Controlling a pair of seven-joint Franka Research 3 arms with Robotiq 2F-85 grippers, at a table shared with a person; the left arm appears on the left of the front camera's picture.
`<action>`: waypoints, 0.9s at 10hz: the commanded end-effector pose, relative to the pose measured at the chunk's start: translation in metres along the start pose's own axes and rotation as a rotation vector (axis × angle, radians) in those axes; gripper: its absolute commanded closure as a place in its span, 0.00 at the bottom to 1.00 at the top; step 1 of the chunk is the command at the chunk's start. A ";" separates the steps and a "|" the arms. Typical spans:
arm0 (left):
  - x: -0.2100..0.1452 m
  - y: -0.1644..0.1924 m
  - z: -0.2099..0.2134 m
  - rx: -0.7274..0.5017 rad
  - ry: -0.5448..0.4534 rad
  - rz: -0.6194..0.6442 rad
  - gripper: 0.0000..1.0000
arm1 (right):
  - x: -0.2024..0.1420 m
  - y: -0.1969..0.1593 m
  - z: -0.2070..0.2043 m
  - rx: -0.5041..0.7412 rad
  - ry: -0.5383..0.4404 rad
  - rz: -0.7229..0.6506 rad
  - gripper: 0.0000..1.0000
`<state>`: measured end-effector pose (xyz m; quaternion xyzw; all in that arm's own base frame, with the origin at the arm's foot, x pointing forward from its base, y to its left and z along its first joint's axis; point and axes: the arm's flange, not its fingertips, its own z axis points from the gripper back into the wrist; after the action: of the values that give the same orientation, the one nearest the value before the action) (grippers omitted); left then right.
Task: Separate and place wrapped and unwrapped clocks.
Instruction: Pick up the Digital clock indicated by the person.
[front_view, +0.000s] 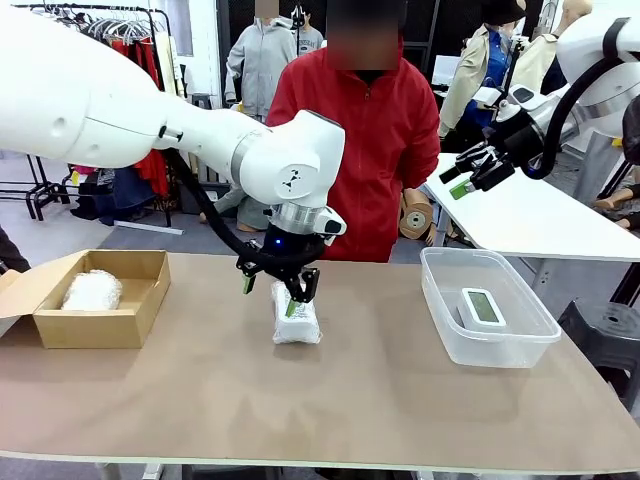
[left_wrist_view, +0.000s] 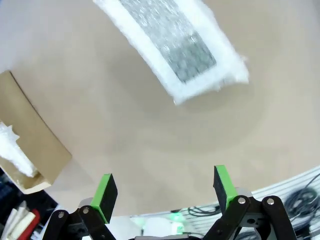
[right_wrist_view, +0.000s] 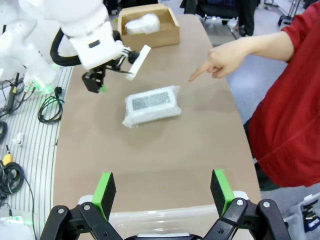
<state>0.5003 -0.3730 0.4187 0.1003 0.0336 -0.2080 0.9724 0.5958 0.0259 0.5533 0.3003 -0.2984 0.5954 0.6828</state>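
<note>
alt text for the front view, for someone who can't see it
The left end effector hangs open by a bubble-wrapped bundle at mid-table. A cardboard box on the left holds another wrapped bundle, a clear bin on the right holds a bare white clock. A person in red stands opposite; the right end effector is raised, open.

We're hunting for print and nothing reads: the wrapped clock (right_wrist_view: 151, 105) mid-table shows a grey screen through its bubble wrap, but the bubbles blur any letters. Just above that clock, a white joint of the left arm (front_view: 290, 170) carries a small dark mark, no letters we can make out. Right of the wrapped clock, the bare clock (front_view: 483, 306) shows a grey-green screen with no legible digits.
</note>
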 end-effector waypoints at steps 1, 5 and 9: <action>0.001 0.014 0.007 -0.050 -0.098 0.081 0.00 | 0.002 0.001 0.000 -0.007 0.012 0.007 0.00; 0.000 0.000 0.000 0.000 0.000 0.000 0.00 | 0.002 0.001 0.000 -0.007 0.012 0.007 0.00; 0.016 -0.018 -0.002 -0.135 -0.034 0.076 0.00 | 0.002 0.001 0.000 -0.007 0.012 0.007 0.00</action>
<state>0.5023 -0.3887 0.4161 0.0672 0.0299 -0.1936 0.9783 0.5958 0.0259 0.5533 0.3003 -0.2984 0.5954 0.6828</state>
